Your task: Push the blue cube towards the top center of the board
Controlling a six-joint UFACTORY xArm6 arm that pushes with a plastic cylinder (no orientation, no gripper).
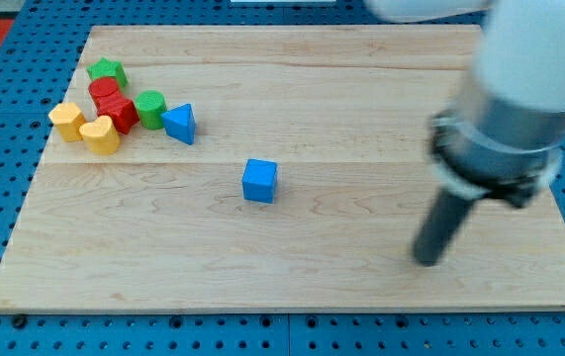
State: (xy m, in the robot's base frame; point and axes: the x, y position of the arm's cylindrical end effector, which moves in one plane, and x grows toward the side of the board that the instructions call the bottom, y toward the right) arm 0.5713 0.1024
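Note:
The blue cube (259, 181) sits on the wooden board (341, 79), a little left of the board's middle. My tip (425, 260) rests on the board toward the view's lower right, well to the right of and below the cube, apart from it. The dark rod rises from it to the large grey and white arm body at the view's right.
A cluster of blocks lies at the view's upper left: a green star-like block (107, 71), two red blocks (114, 105), a green cylinder (150, 108), a blue triangular block (180, 124), and two yellow blocks (66, 121) (101, 134). A blue pegboard surrounds the board.

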